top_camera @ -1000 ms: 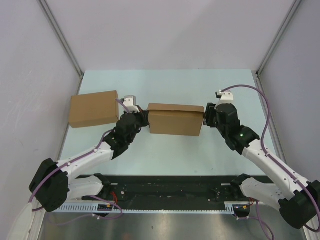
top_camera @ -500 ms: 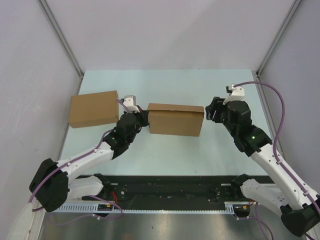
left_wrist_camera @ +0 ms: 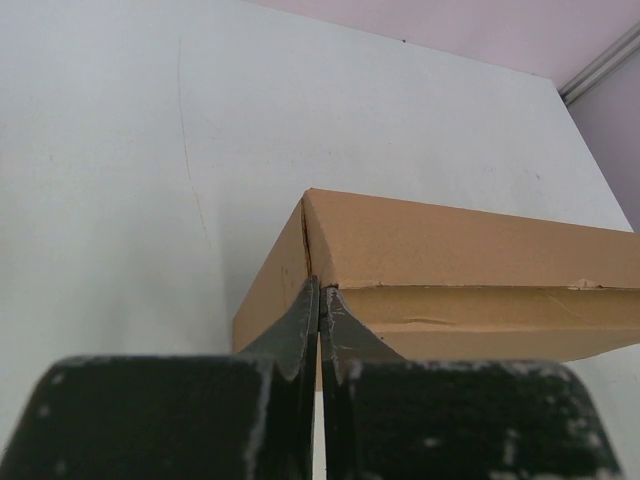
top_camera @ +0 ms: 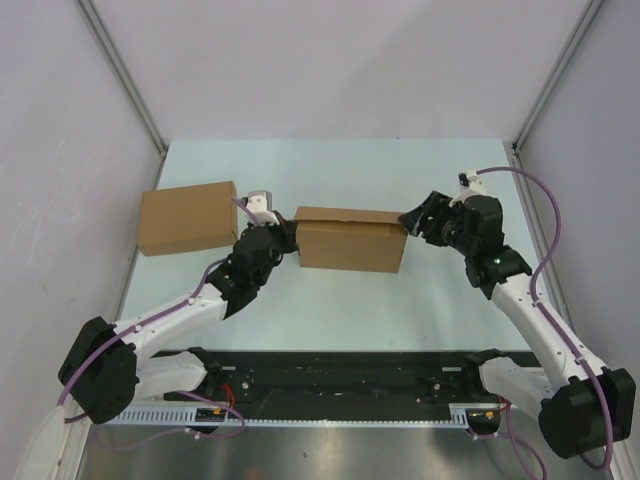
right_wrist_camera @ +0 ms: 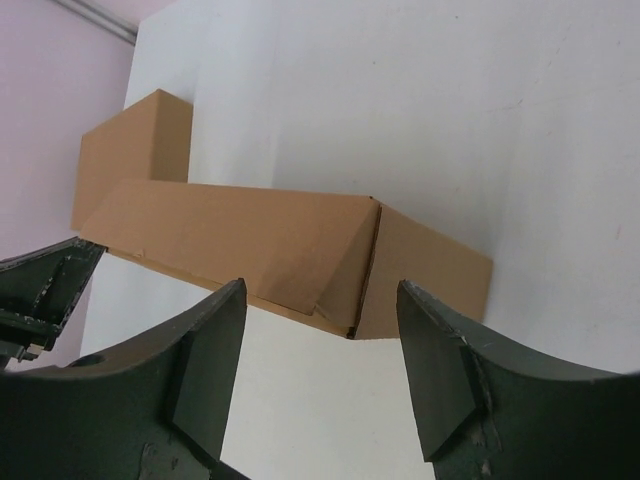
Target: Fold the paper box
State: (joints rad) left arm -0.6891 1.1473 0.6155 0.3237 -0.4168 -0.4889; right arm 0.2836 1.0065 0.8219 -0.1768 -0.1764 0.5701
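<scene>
The paper box (top_camera: 350, 240) is a brown, folded-up rectangular box in the middle of the table. My left gripper (top_camera: 291, 238) is shut, its tips pressed against the box's left end. In the left wrist view the shut fingertips (left_wrist_camera: 320, 292) meet the box (left_wrist_camera: 470, 270) at its near top corner, and nothing shows between them. My right gripper (top_camera: 412, 222) is open, just off the box's right end and not touching it. In the right wrist view the open gripper (right_wrist_camera: 320, 305) faces that end of the box (right_wrist_camera: 260, 240), where a seam runs down the corner.
A second plain brown cardboard box (top_camera: 188, 217) stands at the left edge of the pale table (top_camera: 330, 165); it also shows behind the paper box (right_wrist_camera: 135, 150). Grey walls enclose the table on three sides. The arm bases and a black rail (top_camera: 330, 385) line the near edge.
My right gripper has opened wider and moved a little to the left, toward the box's right end, its wrist turning. The left arm and the box have stayed put.
</scene>
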